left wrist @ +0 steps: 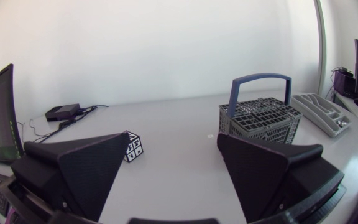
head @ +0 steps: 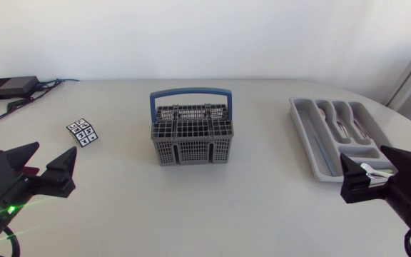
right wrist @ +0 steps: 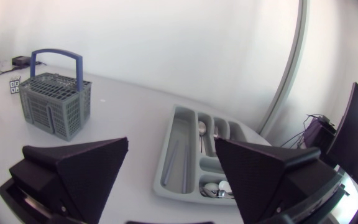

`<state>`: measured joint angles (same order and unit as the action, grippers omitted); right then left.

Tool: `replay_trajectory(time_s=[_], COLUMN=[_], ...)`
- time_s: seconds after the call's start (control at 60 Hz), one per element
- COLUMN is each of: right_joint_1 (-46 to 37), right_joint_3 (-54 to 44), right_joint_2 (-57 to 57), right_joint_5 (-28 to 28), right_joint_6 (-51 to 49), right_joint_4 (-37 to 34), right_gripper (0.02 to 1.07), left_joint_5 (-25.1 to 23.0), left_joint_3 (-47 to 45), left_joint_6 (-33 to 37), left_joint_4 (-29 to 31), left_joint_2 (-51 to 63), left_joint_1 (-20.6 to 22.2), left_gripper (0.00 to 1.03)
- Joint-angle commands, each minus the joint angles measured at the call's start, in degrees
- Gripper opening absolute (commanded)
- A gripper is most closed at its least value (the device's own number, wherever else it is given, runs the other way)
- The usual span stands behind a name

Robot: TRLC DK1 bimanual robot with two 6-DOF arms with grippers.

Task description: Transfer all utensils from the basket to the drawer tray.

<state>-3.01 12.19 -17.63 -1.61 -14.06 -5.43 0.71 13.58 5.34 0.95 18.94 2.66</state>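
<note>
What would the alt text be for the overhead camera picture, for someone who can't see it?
A grey cutlery basket with a blue handle stands mid-table, with a grey drawer tray holding some utensils to its right. The left gripper and right gripper sit open at the near corners; a small patterned cube lies left of the basket.

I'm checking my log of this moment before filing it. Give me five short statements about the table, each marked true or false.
1. The basket stands mid-table, apart from the tray. True.
2. The left pincer is shut on a spoon. False: it is open and empty.
3. Utensils lie in the tray. True.
4. The basket's handle is red. False: it is blue.
5. The right pincer is open. True.
</note>
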Motion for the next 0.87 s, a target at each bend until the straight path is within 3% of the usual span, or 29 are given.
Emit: replay_trajectory(time_s=[0.0, 0.517, 0.85], right_joint_1=[0.8, 3.0, 3.0], right_joint_3=[-2.8, -12.2, -12.2], right_joint_2=[2.7, 17.6, 17.6], right_joint_5=[0.6, 1.6, 1.6], right_joint_6=[3.7, 14.1, 14.1], right_joint_4=[1.3, 5.4, 5.4], right_gripper=[1.03, 1.03, 1.03], left_joint_5=[-0.2, -0.7, -0.7], left_joint_3=[-2.9, -12.8, -13.6], left_joint_6=[-1.8, -5.1, -5.3], left_joint_4=[-0.9, -0.9, -1.0], left_joint_2=[-2.8, -17.8, -18.9], left_joint_1=[-0.7, -2.5, -2.7], left_gripper=[0.98, 0.98, 0.98])
